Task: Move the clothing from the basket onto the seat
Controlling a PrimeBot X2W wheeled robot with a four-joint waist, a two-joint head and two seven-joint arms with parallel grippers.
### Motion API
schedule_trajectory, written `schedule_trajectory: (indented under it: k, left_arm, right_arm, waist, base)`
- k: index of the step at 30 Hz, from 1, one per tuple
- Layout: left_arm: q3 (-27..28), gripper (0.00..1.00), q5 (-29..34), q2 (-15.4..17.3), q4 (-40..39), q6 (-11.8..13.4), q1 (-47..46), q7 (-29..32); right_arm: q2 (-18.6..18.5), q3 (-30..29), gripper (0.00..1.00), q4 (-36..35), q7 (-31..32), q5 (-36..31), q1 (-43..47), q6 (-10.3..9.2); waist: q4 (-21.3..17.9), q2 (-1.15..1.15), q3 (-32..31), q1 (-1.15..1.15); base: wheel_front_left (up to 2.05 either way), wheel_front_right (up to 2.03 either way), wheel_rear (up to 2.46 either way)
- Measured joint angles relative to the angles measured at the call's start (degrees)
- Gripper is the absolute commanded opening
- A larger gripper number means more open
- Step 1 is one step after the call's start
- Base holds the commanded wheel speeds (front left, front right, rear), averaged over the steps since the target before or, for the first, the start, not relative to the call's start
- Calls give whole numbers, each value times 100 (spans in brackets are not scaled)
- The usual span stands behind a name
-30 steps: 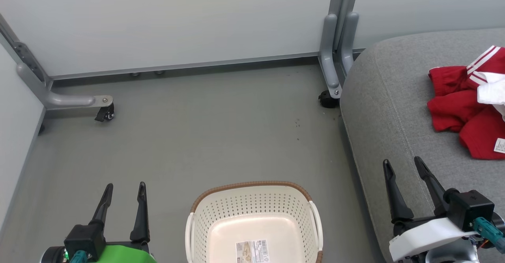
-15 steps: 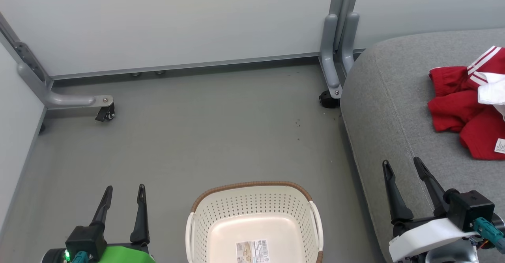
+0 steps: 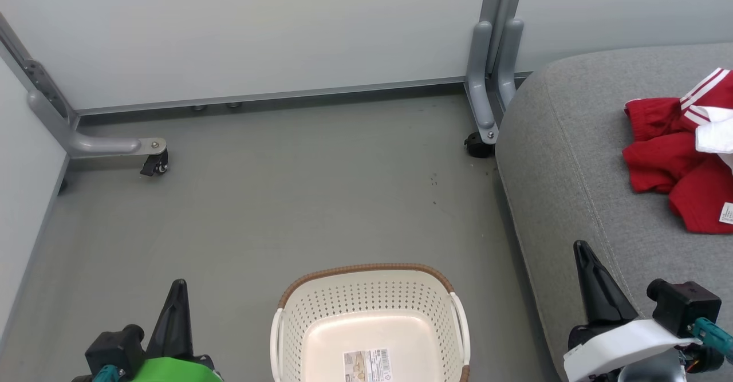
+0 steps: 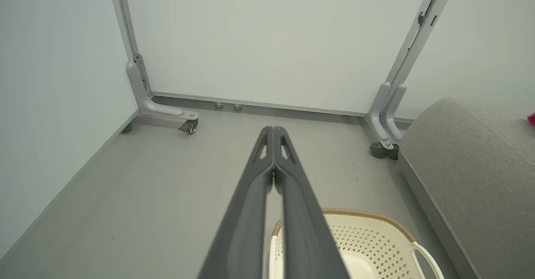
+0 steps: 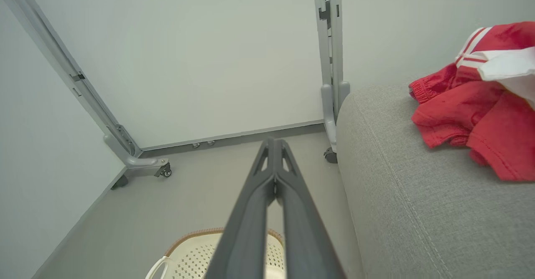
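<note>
Red clothing lies on the grey seat in the head view, well apart from the basket on the floor. The left gripper and right gripper, spread a second ago, are now closed. Left wrist view: fingers pressed together on nothing. Right wrist view: likewise.

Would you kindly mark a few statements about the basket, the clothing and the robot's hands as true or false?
1. The red clothing lies on the grey seat. True.
2. The basket stands on the floor, between the left hand and the right hand. True.
3. A garment lies in the basket. False: its bottom shows just a paper label.
4. Both hands are open. False: both are shut, holding nothing.
</note>
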Motion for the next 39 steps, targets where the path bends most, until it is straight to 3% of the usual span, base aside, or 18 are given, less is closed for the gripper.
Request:
schedule_trajectory:
  k: [18,39]
  left_arm:
    - [214,0,-1780,-98,0,-99,-130,435]
    - [447,0,-3465,-161,15,-197,-357,884]
  right_arm:
    - [-130,-7,0,501,102,1984,-292,-1]
    - [-176,-79,0,940,224,3817,-621,-4]
  waist:
    - [8,0,-6,0]
    - [18,0,-12,1]
  base:
    - [0,0,0]
    - [0,0,0]
